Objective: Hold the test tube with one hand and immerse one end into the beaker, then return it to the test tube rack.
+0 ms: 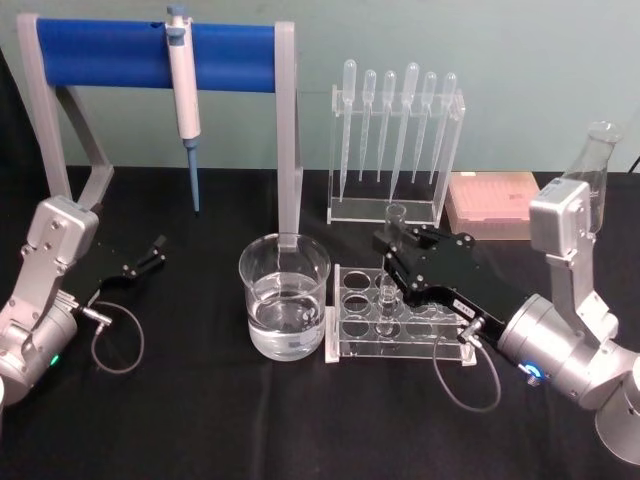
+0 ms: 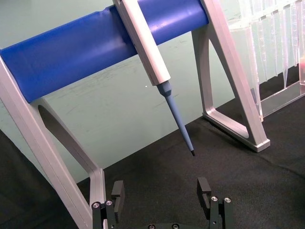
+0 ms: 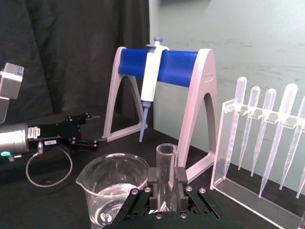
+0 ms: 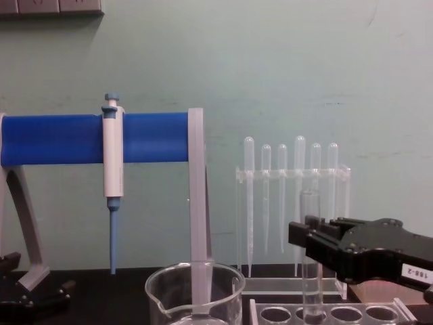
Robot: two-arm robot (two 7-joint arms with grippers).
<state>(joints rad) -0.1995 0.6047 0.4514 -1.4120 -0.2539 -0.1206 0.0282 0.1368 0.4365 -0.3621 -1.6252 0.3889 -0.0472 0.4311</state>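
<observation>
Head view puts the beaker (image 1: 285, 297) in the middle of the black table (image 1: 200, 420), about half full of clear liquid. Just to the right of the beaker stands a clear tube rack (image 1: 395, 320) with round holes. The test tube (image 1: 393, 250) is upright over this rack, and the right gripper (image 1: 392, 262) has its fingers closed on the tube's middle. In the chest view the lower end of the test tube (image 4: 310, 257) goes down among the rack holes (image 4: 325, 313), but the picture is cut off there, so I cannot tell if it rests in a hole. The tube looks empty in the right wrist view, where its open rim (image 3: 167, 149) rises above the black fingers (image 3: 178, 179).

Behind the beaker is a stand (image 1: 155, 55) with a blue bar, and a blue-and-white micropipette (image 1: 184, 95) hangs on it. Behind and to the right of the beaker, a clear holder (image 1: 395, 150) carries six plastic pipettes. Further right lies a pink box (image 1: 492, 203), partly covered by the right arm, and an empty glass flask (image 1: 594, 165) is partly hidden too.

The left gripper (image 1: 148, 255) is parked far left of the beaker; its fingers (image 2: 117, 190) are apart and hold nothing.
</observation>
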